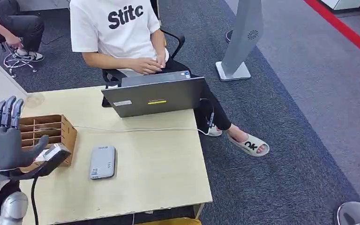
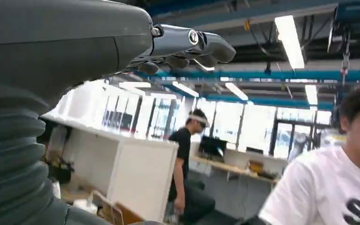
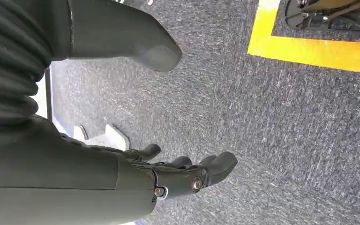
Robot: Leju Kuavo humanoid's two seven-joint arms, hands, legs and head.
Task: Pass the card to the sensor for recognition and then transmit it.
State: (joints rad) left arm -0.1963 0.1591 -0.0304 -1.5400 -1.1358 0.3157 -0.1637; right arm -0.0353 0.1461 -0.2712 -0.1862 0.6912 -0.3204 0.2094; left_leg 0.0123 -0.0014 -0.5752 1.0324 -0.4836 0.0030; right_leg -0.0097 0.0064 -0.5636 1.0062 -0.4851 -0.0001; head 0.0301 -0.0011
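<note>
Raising spread, empty fingers, the left hand point(image 1: 2, 136) hovers beside a slotted wooden box point(image 1: 47, 133); a flat grey rectangular reader point(image 1: 103, 162) lies on the pale table point(image 1: 159, 173).

The right hand point(image 3: 183, 176) hangs open above carpet.

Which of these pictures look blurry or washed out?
Head view: evenly lit and sharp on the table. Left wrist view: bright windows wash out the background, and the person's face at the edge is blurred. Right wrist view: carpet streaked, softly focused.

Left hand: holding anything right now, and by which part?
Nothing. The left hand is raised with fingers spread upright, empty, beside the wooden card holder. The right hand hangs empty too.
</note>
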